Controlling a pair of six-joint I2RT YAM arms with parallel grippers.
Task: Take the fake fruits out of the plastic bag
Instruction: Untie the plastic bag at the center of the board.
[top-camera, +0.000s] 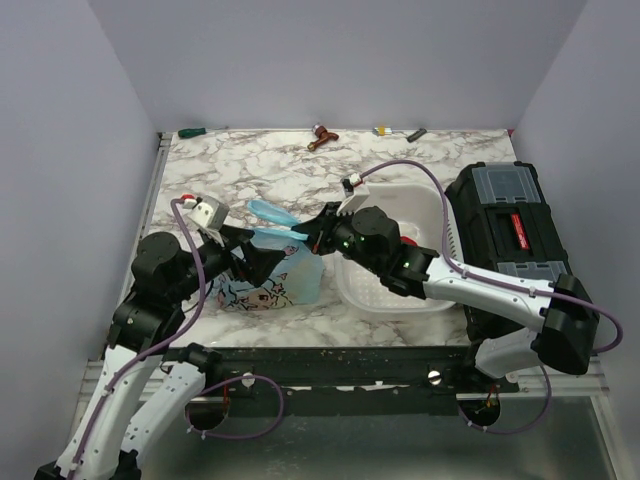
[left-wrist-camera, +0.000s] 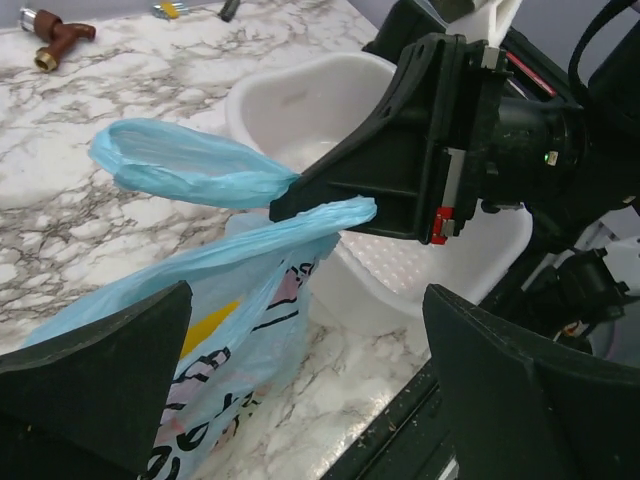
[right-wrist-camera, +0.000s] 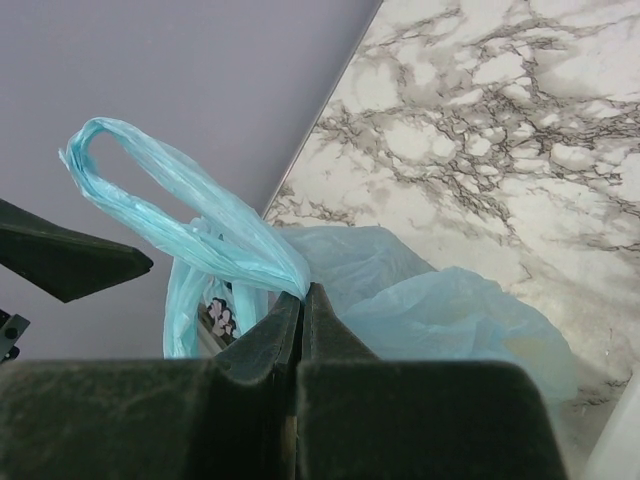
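Where right hand (right-wrist-camera: 302, 295) pinches, plastic bag (right-wrist-camera: 430, 310) bunches (print illegible).

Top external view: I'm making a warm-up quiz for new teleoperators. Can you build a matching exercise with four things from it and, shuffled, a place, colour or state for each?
Things
1. plastic bag
2. white basket
3. black toolbox
4. right gripper

Descriptions
A. furthest to the right
B. shut on a loop handle
C. light blue with a cartoon print
D. between the bag and the toolbox

Pairs: 1-C, 2-D, 3-A, 4-B.
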